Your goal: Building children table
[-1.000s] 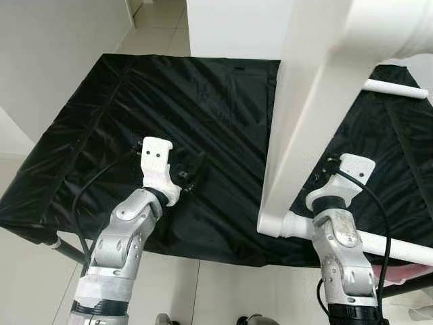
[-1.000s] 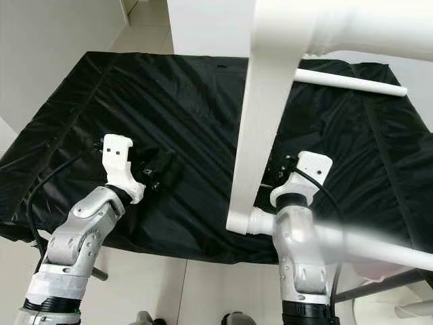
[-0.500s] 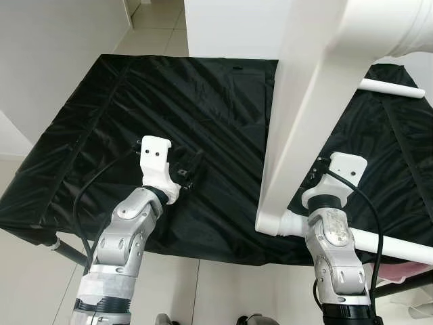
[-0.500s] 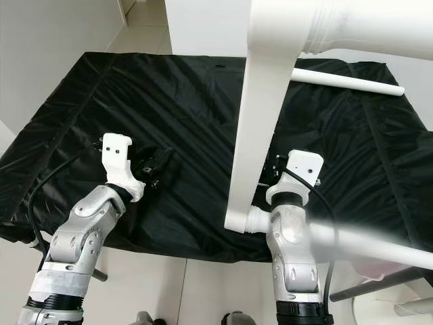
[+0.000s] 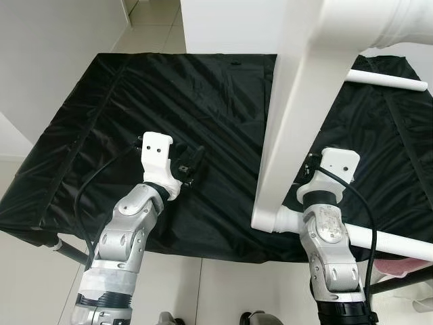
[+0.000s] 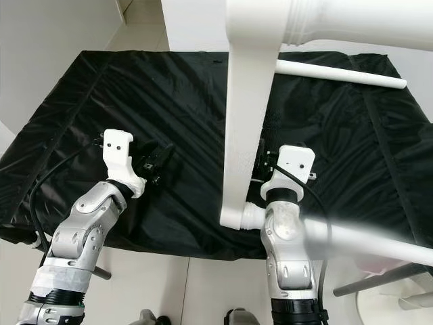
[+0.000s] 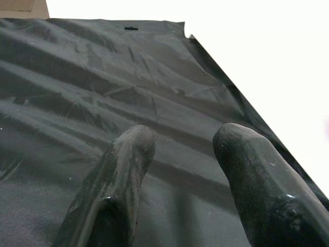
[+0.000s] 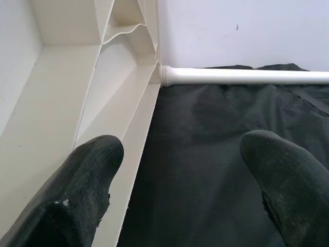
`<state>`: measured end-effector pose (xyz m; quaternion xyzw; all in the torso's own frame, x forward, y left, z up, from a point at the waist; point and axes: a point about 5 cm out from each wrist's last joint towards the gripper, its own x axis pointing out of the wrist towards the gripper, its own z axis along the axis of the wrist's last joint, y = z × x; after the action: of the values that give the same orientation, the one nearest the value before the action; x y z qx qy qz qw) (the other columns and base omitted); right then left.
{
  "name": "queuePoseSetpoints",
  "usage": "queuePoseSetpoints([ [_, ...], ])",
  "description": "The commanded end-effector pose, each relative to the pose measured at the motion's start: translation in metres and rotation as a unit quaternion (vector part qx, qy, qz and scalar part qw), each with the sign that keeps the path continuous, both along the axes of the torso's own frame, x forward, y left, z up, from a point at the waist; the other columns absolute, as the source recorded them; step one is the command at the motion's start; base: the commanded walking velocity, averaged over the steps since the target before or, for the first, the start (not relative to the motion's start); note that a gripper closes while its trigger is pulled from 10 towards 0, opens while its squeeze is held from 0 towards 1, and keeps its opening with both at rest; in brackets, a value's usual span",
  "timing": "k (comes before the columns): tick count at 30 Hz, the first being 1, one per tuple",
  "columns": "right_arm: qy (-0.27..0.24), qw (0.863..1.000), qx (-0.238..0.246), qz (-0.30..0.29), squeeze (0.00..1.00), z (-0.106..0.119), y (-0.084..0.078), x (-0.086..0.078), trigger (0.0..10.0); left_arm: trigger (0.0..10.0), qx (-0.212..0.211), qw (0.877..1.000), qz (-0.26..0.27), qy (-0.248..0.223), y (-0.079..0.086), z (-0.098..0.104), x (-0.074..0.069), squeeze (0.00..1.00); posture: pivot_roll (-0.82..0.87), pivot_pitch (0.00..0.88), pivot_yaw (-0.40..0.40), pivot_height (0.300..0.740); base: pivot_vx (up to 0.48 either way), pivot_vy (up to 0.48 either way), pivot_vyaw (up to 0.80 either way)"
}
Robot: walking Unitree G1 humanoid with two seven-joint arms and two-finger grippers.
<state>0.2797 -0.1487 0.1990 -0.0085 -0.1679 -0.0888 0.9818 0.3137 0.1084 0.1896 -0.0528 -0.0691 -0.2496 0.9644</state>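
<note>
Landmark = white table frame (image 5: pixel 298 115), standing tipped on the black cloth (image 5: pixel 101 115), its leg sockets running up toward the head cam.

Change vs a sec ago: right gripper (image 8: pixel 180 170) has turned a little beside the frame's lower corner socket (image 5: pixel 270 218). The wrist mount is riding nearer the frame's upright than before, and the right arm is sitting more upright under it. Fingers are spread wide w/ nothing between them; one pad (image 8: pixel 82 175) is lying just beside the frame's inner rib, not clamping it. Probably it's lining up to brace or grab the frame so a leg can go in.

Left gripper (image 7: pixel 180 154) is hovering well to the left of the frame, low over the cloth, barely shifted, fingers apart & empty.

White leg tube (image 6: pixel 338 73) at the back is seated in the frame's corner, untouched.

Writing/brands: none readable; a small tab at the cloth's far hem is too tiny to make out.
</note>
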Motion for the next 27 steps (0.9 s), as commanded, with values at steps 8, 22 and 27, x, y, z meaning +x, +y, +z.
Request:
queuePoseSetpoints([
  [8,0.013,1.000,-0.007,0.005,0.00,-0.0065,0.0071,-0.0010,10.0,10.0,0.013,1.000,0.014,0.007,0.0040,-0.0038,0.0007,0.00,-0.14,0.179,0.105,0.740,0.000,0.000,0.00],
  [22,0.014,1.000,-0.016,-0.001,0.00,-0.0066,0.0080,-0.0016,10.0,10.0,0.016,1.000,0.018,0.007,0.0056,-0.0036,-0.0001,0.00,-0.13,0.189,0.111,0.740,0.000,0.000,0.00],
  [27,0.012,1.000,-0.019,-0.001,0.00,-0.0061,0.0098,-0.0018,10.0,10.0,0.017,1.000,0.018,0.007,0.0065,-0.0034,-0.0007,0.00,-0.13,0.191,0.113,0.740,0.000,0.000,0.00],
])
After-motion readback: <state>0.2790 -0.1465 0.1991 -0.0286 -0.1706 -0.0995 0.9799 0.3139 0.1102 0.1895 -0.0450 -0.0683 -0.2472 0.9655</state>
